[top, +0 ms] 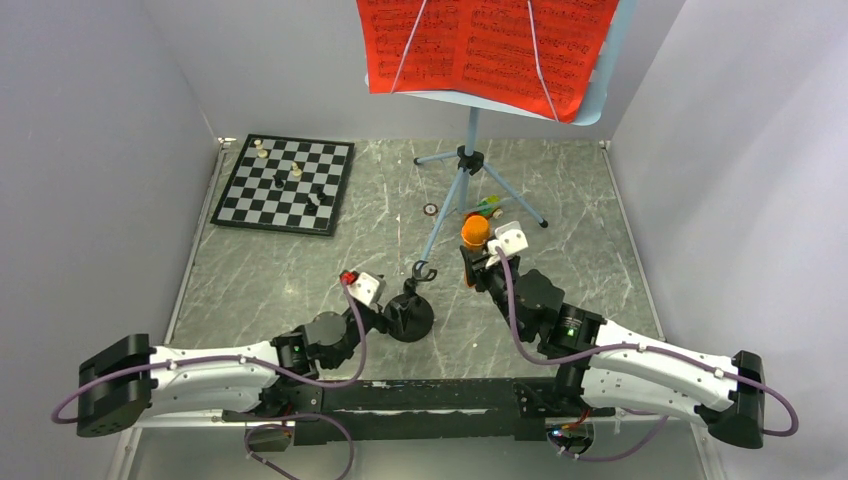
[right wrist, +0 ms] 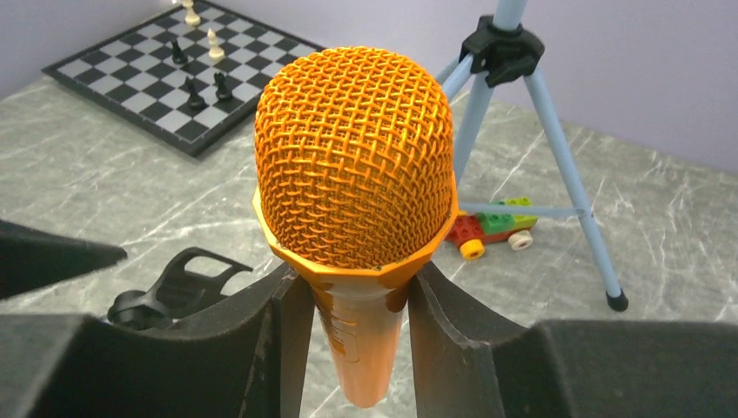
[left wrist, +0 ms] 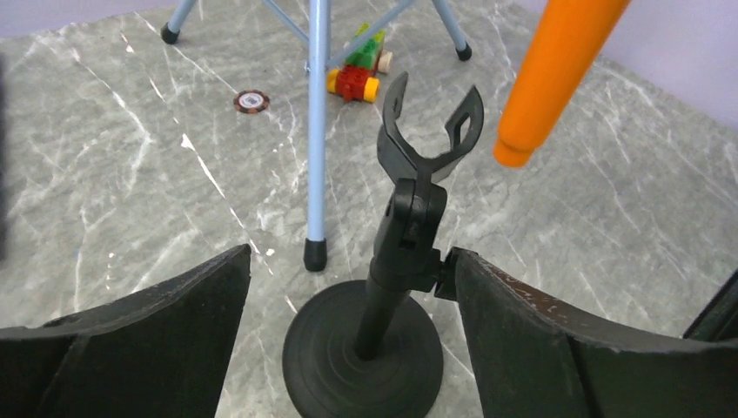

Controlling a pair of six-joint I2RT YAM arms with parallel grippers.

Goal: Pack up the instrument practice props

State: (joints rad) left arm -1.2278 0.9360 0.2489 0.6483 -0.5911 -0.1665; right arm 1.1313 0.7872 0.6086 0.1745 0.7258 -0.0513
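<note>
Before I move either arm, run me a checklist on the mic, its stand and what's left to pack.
1. The microphone clamped in right gripper: ok.
2. Empty clip, microphone clear of it: ok.
3. Open left gripper, fingers astride the mic stand: ok.
4. That mic stand upright: ok.
5. Nearest music stand leg apart from mic stand base: ok, but close.
6. All red sheet music taken down: not ok.

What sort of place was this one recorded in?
Probably a lab robot cell, not a real room: plain grey walls box in a marble-look table, and the chessboard and music stand look like staged props.
</note>
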